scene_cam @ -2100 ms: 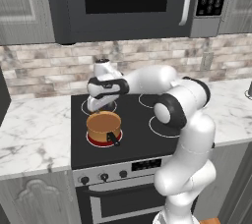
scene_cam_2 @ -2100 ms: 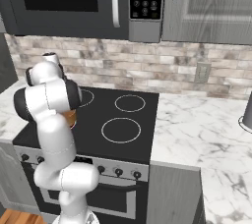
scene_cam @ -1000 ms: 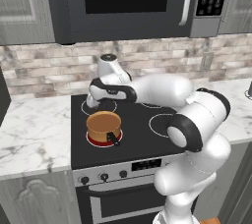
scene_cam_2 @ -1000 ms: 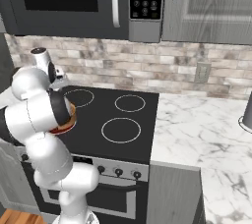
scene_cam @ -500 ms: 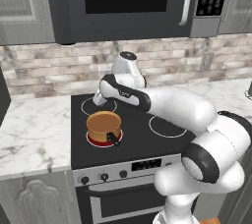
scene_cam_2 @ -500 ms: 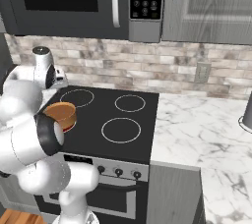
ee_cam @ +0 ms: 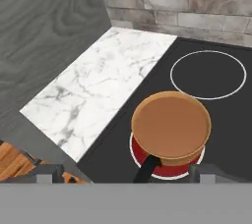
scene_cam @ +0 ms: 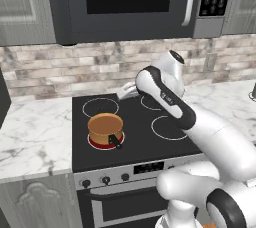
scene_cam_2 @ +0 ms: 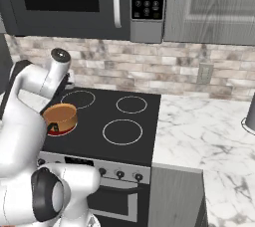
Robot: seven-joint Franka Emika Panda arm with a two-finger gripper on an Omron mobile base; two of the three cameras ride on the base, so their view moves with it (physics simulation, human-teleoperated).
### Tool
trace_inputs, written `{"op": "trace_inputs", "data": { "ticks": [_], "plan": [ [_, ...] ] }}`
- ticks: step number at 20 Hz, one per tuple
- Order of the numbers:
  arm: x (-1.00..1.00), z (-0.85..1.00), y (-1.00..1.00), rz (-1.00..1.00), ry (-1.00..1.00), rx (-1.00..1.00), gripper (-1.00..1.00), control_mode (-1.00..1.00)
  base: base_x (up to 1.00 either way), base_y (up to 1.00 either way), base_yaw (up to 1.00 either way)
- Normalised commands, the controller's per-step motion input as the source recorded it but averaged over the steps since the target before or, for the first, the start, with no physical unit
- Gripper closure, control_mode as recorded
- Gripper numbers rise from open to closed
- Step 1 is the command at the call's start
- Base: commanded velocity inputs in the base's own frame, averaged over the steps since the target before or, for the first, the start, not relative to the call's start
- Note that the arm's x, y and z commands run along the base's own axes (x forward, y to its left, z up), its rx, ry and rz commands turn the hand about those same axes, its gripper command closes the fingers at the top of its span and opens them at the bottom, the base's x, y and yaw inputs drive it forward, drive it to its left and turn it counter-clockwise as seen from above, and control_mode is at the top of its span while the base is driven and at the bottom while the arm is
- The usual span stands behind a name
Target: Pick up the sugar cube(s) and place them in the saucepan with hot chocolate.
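Note:
The saucepan with hot chocolate (scene_cam: 105,127) is a short copper pan with a flat brown surface, standing on the glowing red front left burner (ee_cam: 141,156). Its stubby black handle (ee_cam: 147,168) points toward the stove's front edge. The right base view shows the saucepan (scene_cam_2: 61,116) beside my white arm. My gripper (scene_cam: 125,92) hangs high above the stove, to the right of the pan. In the hand view the saucepan (ee_cam: 170,126) lies below my gripper (ee_cam: 126,171), which is open and holds nothing. The sugar cubes are out of view.
A white marble counter (ee_cam: 98,95) runs left of the black stove, with a dark grey panel beyond it. Three unlit burners ring the stove top, one (ee_cam: 207,74) right behind the pan. A microwave (scene_cam: 130,2) hangs overhead against the brick wall. More counter (scene_cam_2: 209,131) lies to the right.
My arm has swung round to the right and the hand has drifted right from over the pan. The saucepan has not moved. The fingers stay open.

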Motion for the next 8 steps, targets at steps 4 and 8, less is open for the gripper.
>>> {"op": "trace_inputs", "data": {
  "ticks": [4, 8],
  "plan": [
    [-0.66, 0.53, -0.44, 0.00, -0.14, 0.27, -1.00, -1.00, 0.00, 0.00, 0.00],
    [-0.60, 0.16, -0.46, 0.00, -0.12, 0.21, -1.00, -1.00, 0.00, 0.00, 0.00]
  ]
}}
